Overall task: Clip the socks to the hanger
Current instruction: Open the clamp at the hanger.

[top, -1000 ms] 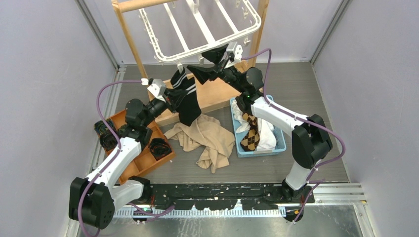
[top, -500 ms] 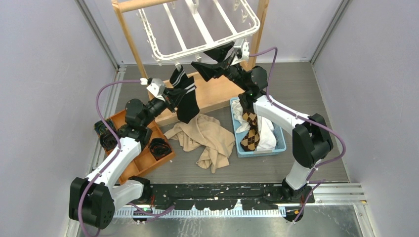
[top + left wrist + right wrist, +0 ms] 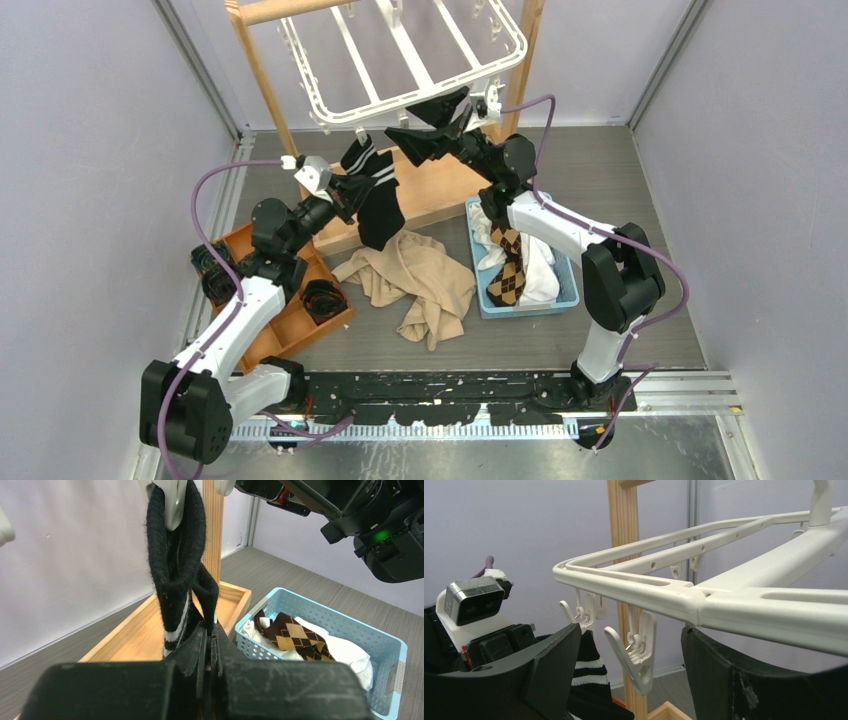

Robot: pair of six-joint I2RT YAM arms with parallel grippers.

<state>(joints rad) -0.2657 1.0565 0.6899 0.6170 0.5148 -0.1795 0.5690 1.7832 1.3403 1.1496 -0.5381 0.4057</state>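
- Far left, an orange tray (image 3: 295,330) holds rolled dark socks.
- The left claw (image 3: 340,190) is pinched tight on a black sock with white stripes (image 3: 378,205), lifted to the near rim of the hanger (image 3: 634,587). Its cuff meets a white clip (image 3: 172,500), though whether that clip bites is hard to tell.
- Below, at centre, a beige cloth (image 3: 420,285) lies crumpled on the table.
- The hanger hangs from a wooden stand (image 3: 258,70) at the far side.
- The right claw (image 3: 432,125) stands wide open and empty, its jaws either side of a free clip (image 3: 636,652) just beside the sock's clip.
- The step in hand appears to be fastening this sock. Next, the right claw must squeeze a clip open without shoving the frame, and the neighbouring clips crowd it.
- Right, a blue basket (image 3: 570,290) holds a brown diamond-patterned sock (image 3: 508,270) and white ones, not yet hung.
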